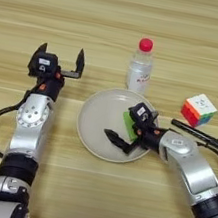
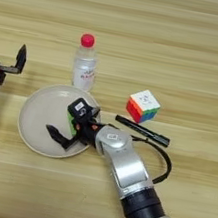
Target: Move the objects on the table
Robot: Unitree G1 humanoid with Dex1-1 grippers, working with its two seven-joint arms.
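You have the wooden table (image 1: 123, 12) bearing a cream plate (image 1: 96, 119) at centre, a red-capped bottle (image 1: 139, 71) just beyond it, and a puzzle cube (image 1: 199, 110) and black pen (image 1: 198, 134) to the right.

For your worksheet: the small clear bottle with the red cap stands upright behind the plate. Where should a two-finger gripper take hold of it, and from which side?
Probably the bottle's straight clear body, below the red cap. It stands upright and is slim and round, so fingers can close across it. Coming in level from the robot's left looks best: the open left gripper is on that side, while the plate lies in front of it.
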